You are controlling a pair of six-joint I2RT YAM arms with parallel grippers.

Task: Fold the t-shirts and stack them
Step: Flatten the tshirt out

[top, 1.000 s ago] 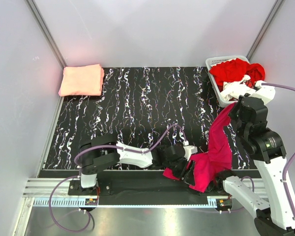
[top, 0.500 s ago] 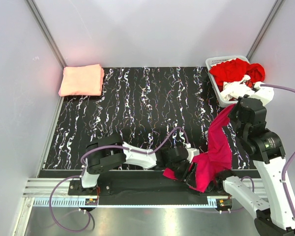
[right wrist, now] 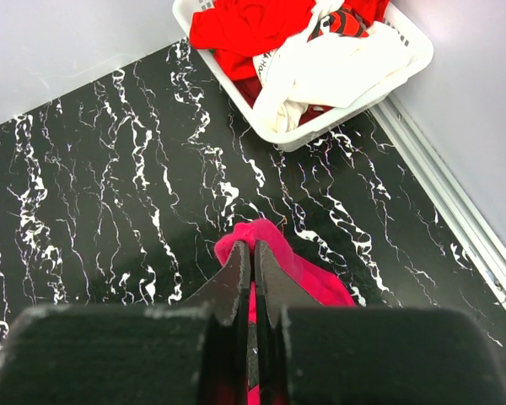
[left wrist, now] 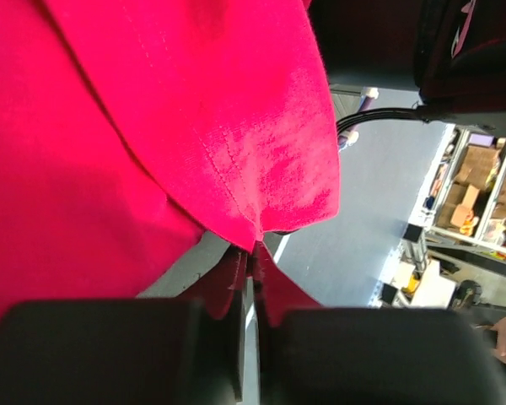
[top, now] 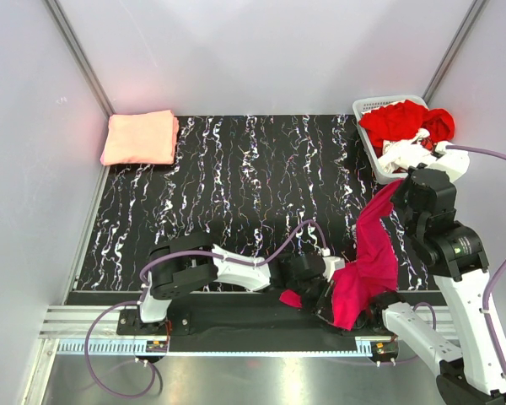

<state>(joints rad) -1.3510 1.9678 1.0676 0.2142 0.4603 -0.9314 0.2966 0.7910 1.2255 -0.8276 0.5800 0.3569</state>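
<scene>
1. While the salmon t-shirt lies folded in the far left corner, I count only that one as done
2. My left gripper and right gripper both pinch the magenta t-shirt, unfolded, at front right
3. A red t-shirt and a white t-shirt wait in the basket

L pincer clamped; R pincer too (raised).

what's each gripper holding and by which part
Both hold the magenta t-shirt: right gripper pinches a raised upper fold, left gripper a corner of its hemmed edge.
</scene>
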